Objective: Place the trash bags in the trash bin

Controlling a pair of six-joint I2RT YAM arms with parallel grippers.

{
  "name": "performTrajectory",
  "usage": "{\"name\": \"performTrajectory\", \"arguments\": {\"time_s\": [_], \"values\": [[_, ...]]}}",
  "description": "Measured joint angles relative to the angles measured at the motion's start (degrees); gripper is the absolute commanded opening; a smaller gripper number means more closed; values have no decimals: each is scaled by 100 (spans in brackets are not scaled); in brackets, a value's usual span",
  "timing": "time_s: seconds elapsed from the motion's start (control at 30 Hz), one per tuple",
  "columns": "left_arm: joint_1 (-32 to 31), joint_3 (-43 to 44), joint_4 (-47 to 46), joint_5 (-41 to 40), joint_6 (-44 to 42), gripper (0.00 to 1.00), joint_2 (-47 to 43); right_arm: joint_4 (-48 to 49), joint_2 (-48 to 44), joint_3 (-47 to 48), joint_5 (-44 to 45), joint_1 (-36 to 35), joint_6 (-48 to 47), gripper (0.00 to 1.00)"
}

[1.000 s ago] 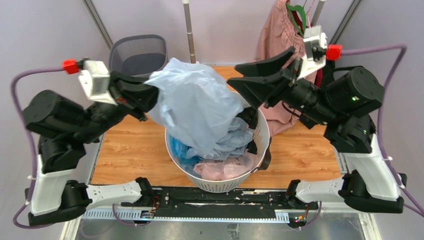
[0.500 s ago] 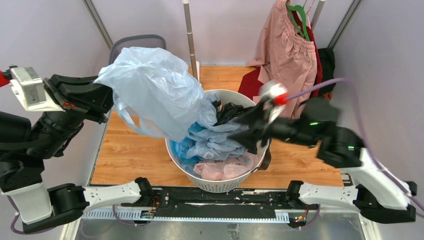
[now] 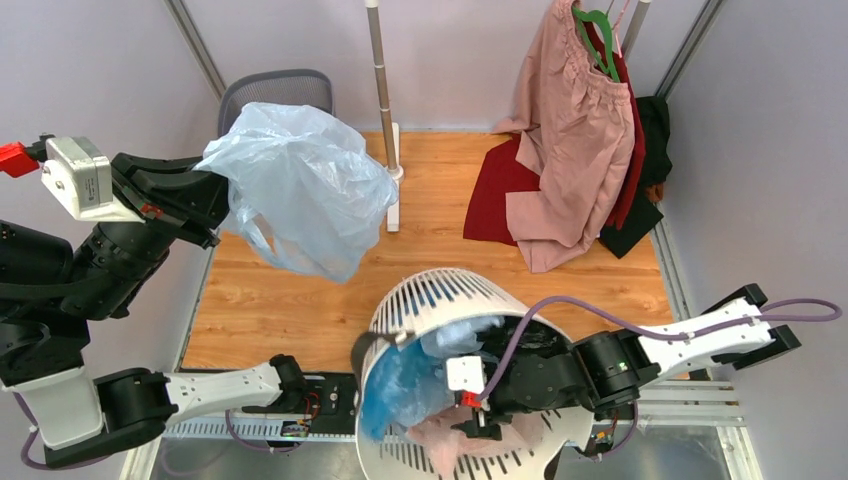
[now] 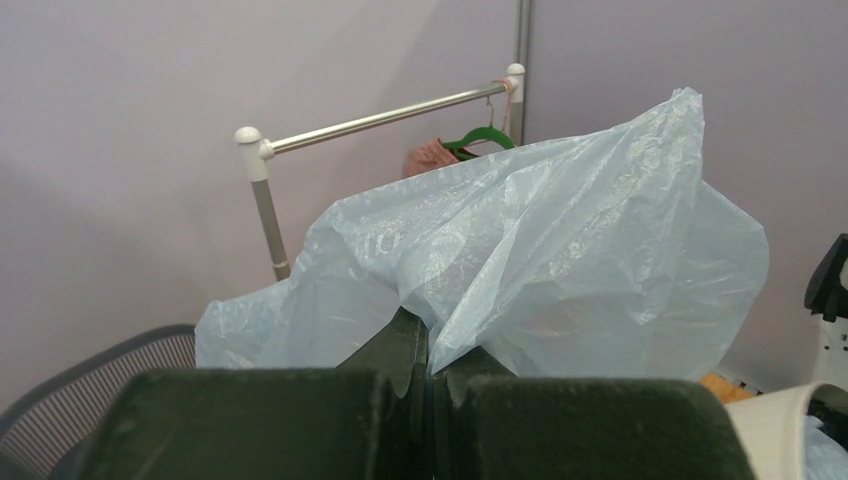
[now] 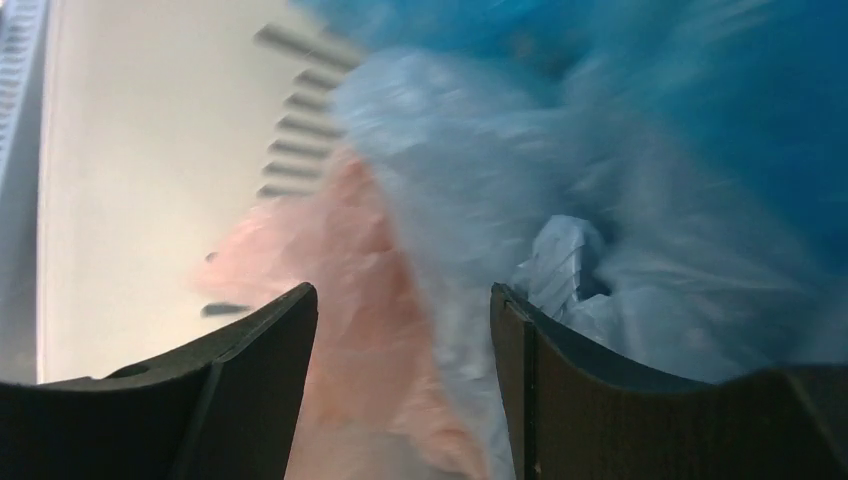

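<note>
Pale blue, see-through and super crinkly, the big trash bag (image 3: 300, 190) is hanging in the air off the left gripper (image 4: 432, 352). Its jaws are pinched tight together on a fold of the plastic. You can see that really clearly in the left wrist view, where the bag billows up over the fingers. From the top it's floating over the far-left part of the wooden table (image 3: 290, 310), and its upper edge overlaps the near rim of the trash bin (image 3: 275, 92), the dark grey mesh one standing just past the table's far-left corner. So the bag's close to the bin but not in it. Over on the other side the right gripper (image 5: 400, 300) is down inside the white slotted basket (image 3: 435, 290), which is tilted over at the near edge with its mouth facing up at the camera. Jaws are apart with nothing clamped between them, just crumpled bags (image 5: 600, 270), blue and pink, right ahead of the fingertips and kinda blurry. Pink garment (image 3: 575, 130) hangs on the rack (image 3: 378, 80) at the back.
</note>
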State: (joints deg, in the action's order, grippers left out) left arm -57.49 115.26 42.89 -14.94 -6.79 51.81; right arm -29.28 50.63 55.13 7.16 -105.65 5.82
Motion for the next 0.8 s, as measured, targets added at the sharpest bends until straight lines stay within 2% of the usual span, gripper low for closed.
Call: {"name": "performTrajectory", "arguments": {"time_s": [0.17,0.27,0.3,0.33,0.43,0.5,0.57,0.8], "values": [[0,-92,52,-76,-7,0,-44,114,-133,245,1169,-70,-393,71],[0,-155,63,-81,-2,0,-72,111,48,573,1427,402,-632,70],[0,-160,66,-76,9,0,-76,105,101,640,1346,682,-669,70],[0,-160,66,-76,17,0,-76,118,177,710,1268,1309,-693,69],[0,-166,68,-74,48,0,-92,140,326,769,914,2614,-699,69],[0,-188,70,-74,79,0,-125,149,485,831,682,3281,-721,69],[0,-208,74,-76,101,1,-164,151,741,988,468,3661,-785,70],[0,-275,96,-98,125,1,-369,234,1849,2131,-160,4197,-1106,70]]}}
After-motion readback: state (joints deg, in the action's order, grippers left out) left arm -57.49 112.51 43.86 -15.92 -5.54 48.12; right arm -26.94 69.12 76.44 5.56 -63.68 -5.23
